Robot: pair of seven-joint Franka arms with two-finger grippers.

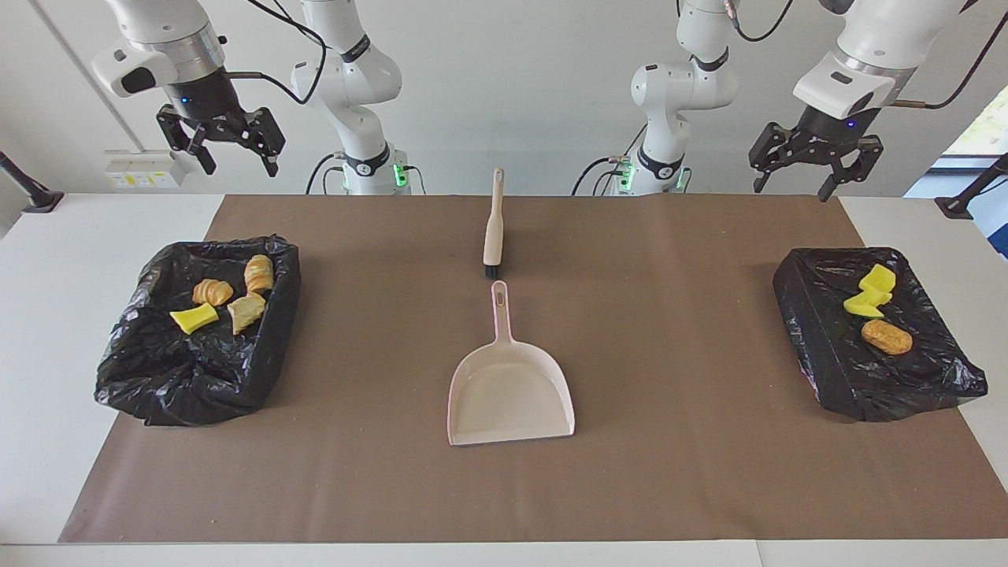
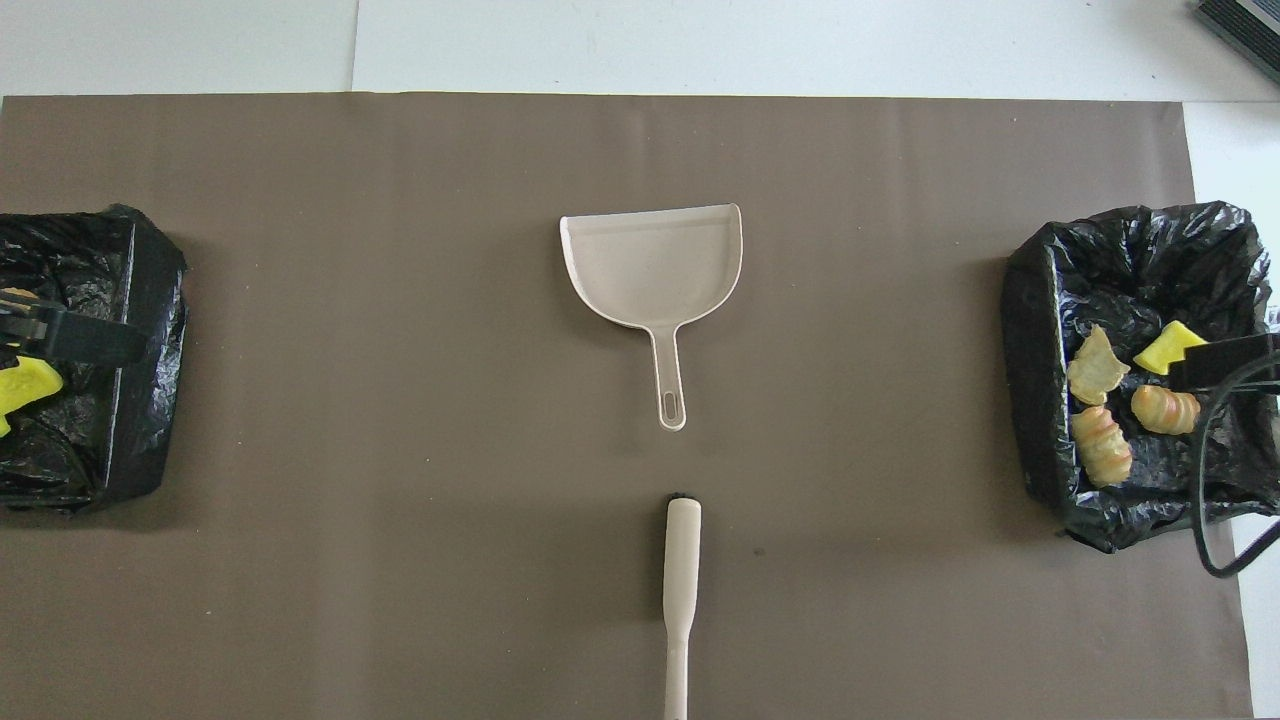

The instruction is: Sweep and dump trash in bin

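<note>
The trash lies in two black-lined bins. The bin at the right arm's end (image 1: 157,394) holds a yellow sponge chunk (image 1: 194,317) and three tan bread lumps (image 1: 246,311). The bin at the left arm's end (image 1: 827,370) holds yellow sponge chunks (image 1: 872,290) and a brown lump (image 1: 887,337). The pale pink dustpan (image 1: 510,390) lies empty mid-table. The brush (image 1: 494,228) lies nearer to the robots, in line with the dustpan's handle. My right gripper (image 1: 239,161) hangs open and empty high above its bin. My left gripper (image 1: 794,187) hangs open and empty high above its bin.
A brown mat (image 1: 669,472) covers most of the white table (image 1: 47,315). In the overhead view the dustpan (image 2: 655,265) and brush (image 2: 682,590) lie on the mat's middle line, and the bins (image 2: 1040,300) (image 2: 150,300) stand at its two ends.
</note>
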